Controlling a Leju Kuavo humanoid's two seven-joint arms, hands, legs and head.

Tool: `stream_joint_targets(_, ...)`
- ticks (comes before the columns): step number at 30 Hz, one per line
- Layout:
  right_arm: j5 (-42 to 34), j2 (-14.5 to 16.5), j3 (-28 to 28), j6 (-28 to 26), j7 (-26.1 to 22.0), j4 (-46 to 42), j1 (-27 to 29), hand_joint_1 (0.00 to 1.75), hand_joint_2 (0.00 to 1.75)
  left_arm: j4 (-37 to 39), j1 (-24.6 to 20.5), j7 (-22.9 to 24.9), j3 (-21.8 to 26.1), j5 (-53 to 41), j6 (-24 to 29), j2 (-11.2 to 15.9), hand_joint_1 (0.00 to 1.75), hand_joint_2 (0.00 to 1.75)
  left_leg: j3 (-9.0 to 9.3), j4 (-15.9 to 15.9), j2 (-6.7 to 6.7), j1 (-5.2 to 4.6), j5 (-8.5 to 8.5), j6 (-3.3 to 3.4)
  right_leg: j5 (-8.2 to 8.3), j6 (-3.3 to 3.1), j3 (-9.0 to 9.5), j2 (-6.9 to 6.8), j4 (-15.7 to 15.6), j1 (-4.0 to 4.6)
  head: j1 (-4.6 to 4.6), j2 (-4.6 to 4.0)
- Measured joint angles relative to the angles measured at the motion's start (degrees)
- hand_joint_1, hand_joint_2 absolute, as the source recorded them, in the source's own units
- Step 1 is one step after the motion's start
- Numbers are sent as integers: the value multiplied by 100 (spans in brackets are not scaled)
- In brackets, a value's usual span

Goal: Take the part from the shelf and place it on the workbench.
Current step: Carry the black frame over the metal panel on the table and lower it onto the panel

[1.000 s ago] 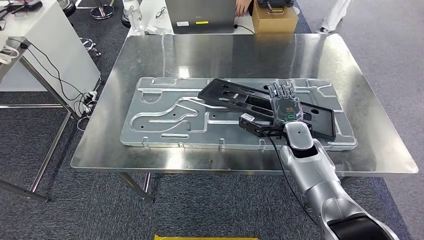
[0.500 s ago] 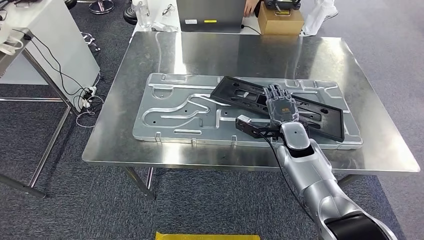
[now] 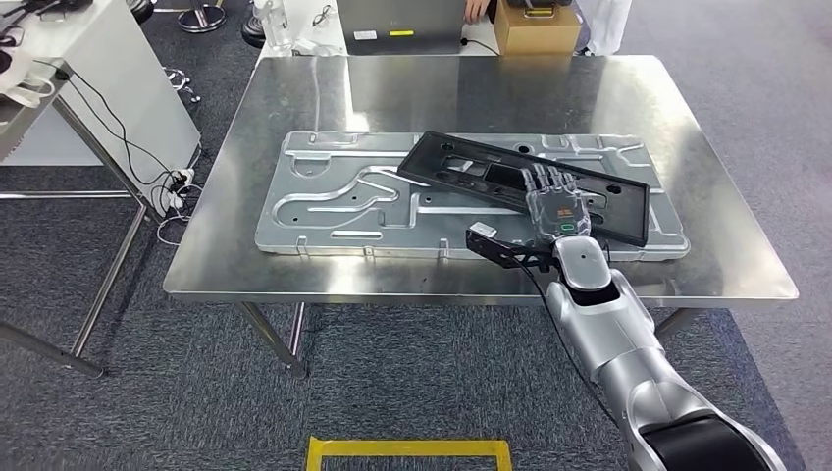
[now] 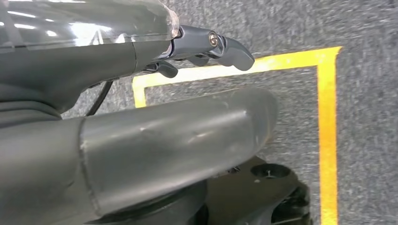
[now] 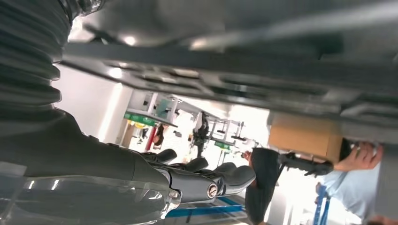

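Now robot hand (image 3: 557, 203) still over black part (image 3: 471, 169), head view shifted

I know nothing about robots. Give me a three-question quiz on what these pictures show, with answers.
1. True or false: the black part lies flat on bare floor.
2. What does the black part rest on? A) silver stamped panel B) cardboard box C) carpet
3. Which hand is over the part on the steel workbench?

Key: 1. False. 2. A. 3. The right hand; the left hand hangs above the carpet.
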Motion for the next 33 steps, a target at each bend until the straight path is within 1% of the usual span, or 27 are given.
stream_joint_targets(1,0,1,3,0,-1,8,5,0,175,0,-1,0,1,2,-1,0,0,0,79,35,1,16,55,-20,46,21,-71,-2,9,-7,0,0)
stream_joint_targets(2,0,1,6,0,-1,14,8,0,175,0,-1,0,3,3,-1,1,0,0,279,-163,2,32,196,-37,91,49,-145,-3,28,-21,0,0)
stream_joint_targets(3,0,1,7,-1,-1,18,9,0,175,0,-3,0,4,3,-1,1,0,0,549,-503,2,46,331,-49,127,81,-208,-3,53,-35,0,0)
stream_joint_targets(4,-1,1,8,-3,-2,20,7,0,175,0,-8,2,5,4,-1,1,0,0,857,-928,-7,51,380,-58,158,116,-268,-1,86,-42,-1,0)
stream_joint_targets(5,-1,2,8,-5,-3,21,7,0,175,0,-12,4,7,4,-1,1,0,0,1113,-1299,-22,45,392,-43,193,159,-310,2,114,-47,2,0)
stream_joint_targets(7,-4,4,9,-10,-8,22,4,0,175,0,-15,9,9,4,-1,-1,0,0,1312,-1644,-51,15,316,14,268,243,-344,6,133,-41,8,-1)
stream_joint_targets(9,-7,3,11,-11,-12,30,6,0,175,0,-11,12,11,6,-1,-1,0,0,1254,-1664,-37,2,380,124,319,321,-361,15,131,-54,12,-1)
stream_joint_targets(10,-8,1,12,-11,-14,34,8,0,175,1,-13,13,11,6,-1,0,0,0,1213,-1671,-20,1,435,191,233,345,-403,18,193,-62,12,0)
stream_joint_targets(12,-9,-2,13,-11,-14,42,10,0,175,0,-24,13,13,7,-1,0,0,0,1093,-1687,10,-3,561,301,-215,362,-569,22,599,-74,13,0)
stream_joint_targets(13,-9,-2,14,-11,-14,45,10,0,175,0,-28,13,13,6,-1,0,0,0,1008,-1685,13,-19,623,329,-507,365,-678,21,957,-67,14,0)
stream_joint_targets(14,-10,-2,14,-12,-15,52,13,0,175,0,-29,13,13,7,-1,0,0,0,924,-1678,17,-40,684,343,-716,365,-763,22,1328,-59,13,0)
stream_joint_targets(15,-10,-2,14,-13,-15,61,20,0,175,0,-26,14,14,7,-1,0,0,0,846,-1671,21,-62,737,351,-813,360,-804,22,1620,-49,13,0)
stream_joint_targets(16,-11,-2,14,-14,-15,70,35,0,175,0,-24,14,15,7,-1,0,0,0,760,-1661,25,-89,795,358,-775,339,-755,23,1761,-32,13,0)
stream_joint_targets(17,-13,-2,14,-19,-15,78,52,0,175,0,-22,15,17,7,-1,0,0,0,683,-1652,26,-113,848,362,-638,302,-605,23,1682,-11,13,0)
stream_joint_targets(18,-16,-2,14,-29,-15,82,67,0,175,0,-22,17,18,8,1,-1,0,0,617,-1646,27,-133,895,365,-492,252,-379,24,1440,18,13,0)
stream_joint_targets(19,-25,-2,14,-47,-15,78,78,0,131,0,-21,18,19,8,3,-7,0,0,558,-1638,27,-149,945,363,-434,175,-74,20,1039,57,11,0)
stream_joint_targets(20,-36,-1,15,-76,-17,63,87,0,87,0,-21,20,21,9,7,-14,0,0,521,-1633,28,-160,986,353,-455,115,204,15,624,89,9,0)
stream_joint_targets(22,-58,-1,16,-155,-25,14,133,0,0,0,-20,23,31,12,27,-28,0,0,498,-1648,35,-146,1075,301,-550,38,532,10,90,150,9,0)
stream_joint_targets(24,-86,0,16,-238,-39,-69,236,0,0,0,-21,28,57,14,54,-33,0,0,495,-1675,37,-122,1142,237,-462,13,563,10,-26,158,11,0)
stream_joint_targets(25,-109,2,17,-277,-49,-127,312,0,0,0,-20,30,75,13,65,-34,0,0,470,-1643,30,-118,1085,205,-395,-11,554,0,-84,144,10,0)
stream_joint_targets(26,-132,4,17,-313,-58,-195,399,0,0,0,-20,31,92,14,72,-36,0,0,421,-1525,21,-116,925,172,-315,-41,522,-12,-132,121,8,0)
stream_joint_targets(27,-154,6,19,-344,-67,-265,496,0,0,0,-17,32,107,15,76,-37,0,0,350,-1301,12,-106,671,134,-231,-61,471,-22,-174,95,9,0)
stream_joint_targets(29,-184,7,20,-384,-74,-376,662,0,0,0,-10,34,121,17,81,-37,0,0,193,-625,4,-59,119,67,-112,-73,317,-24,-177,87,8,0)
stream_joint_targets(30,-204,7,21,-404,-80,-422,738,0,0,0,-6,35,127,19,86,-37,0,0,138,-302,4,-35,-8,40,-63,-56,234,-22,-170,79,8,0)
stream_joint_targets(31,-242,7,21,-451,-95,-485,832,0,0,0,-6,36,134,17,97,-36,0,0,134,-83,5,-12,43,13,-15,-34,146,-22,-157,69,7,0)
stream_joint_targets(32,-302,7,20,-535,-117,-572,950,0,0,0,-6,38,143,16,114,-36,0,0,201,-23,6,9,223,-12,27,-5,58,-25,-136,54,7,0)
stream_joint_targets(33,-380,8,19,-651,-151,-682,1099,0,0,0,-4,42,152,16,135,-35,0,0,359,-143,6,30,449,-36,68,29,-25,-30,-104,36,6,0)
